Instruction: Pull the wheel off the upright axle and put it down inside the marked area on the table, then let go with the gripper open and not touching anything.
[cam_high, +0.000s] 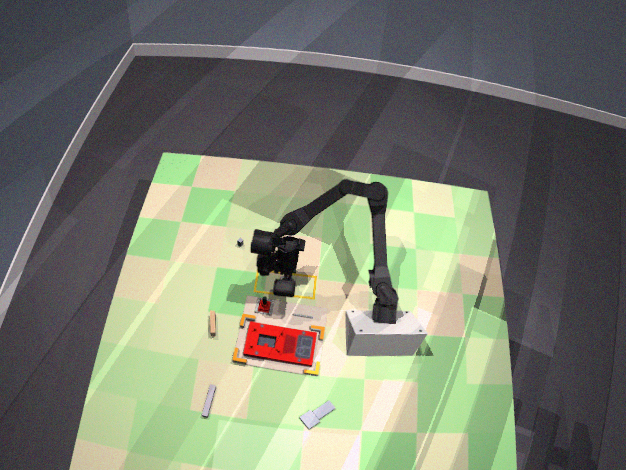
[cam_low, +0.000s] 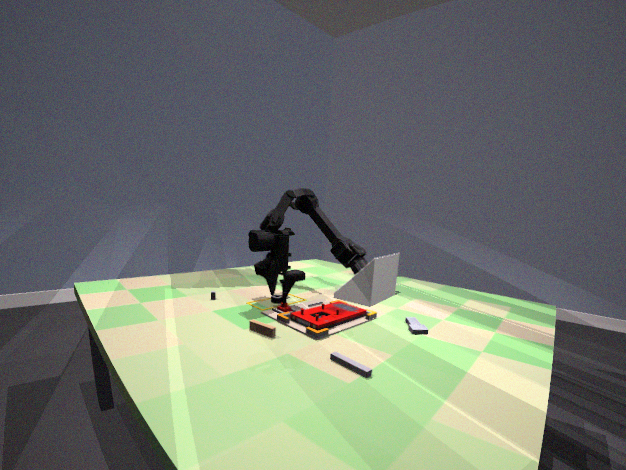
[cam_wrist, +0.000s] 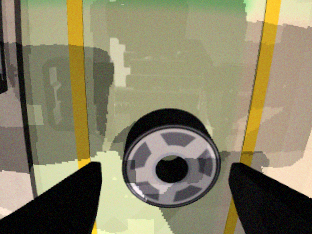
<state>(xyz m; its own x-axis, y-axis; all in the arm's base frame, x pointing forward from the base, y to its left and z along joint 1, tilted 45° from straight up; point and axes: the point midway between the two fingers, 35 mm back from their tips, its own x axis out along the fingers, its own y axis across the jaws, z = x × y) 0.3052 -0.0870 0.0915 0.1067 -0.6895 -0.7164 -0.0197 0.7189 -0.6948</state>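
Jaws spread clear of wheel (cam_wrist: 171, 159) inside yellow outline (cam_wrist: 75, 61), axle block (cam_high: 263, 305) nearby.

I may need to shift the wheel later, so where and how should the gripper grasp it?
Grip the wheel across its black outer tread, coming straight down from above. It lies flat inside the yellow outline, hub hole up, with free space either side where the open gripper fingers now stand.
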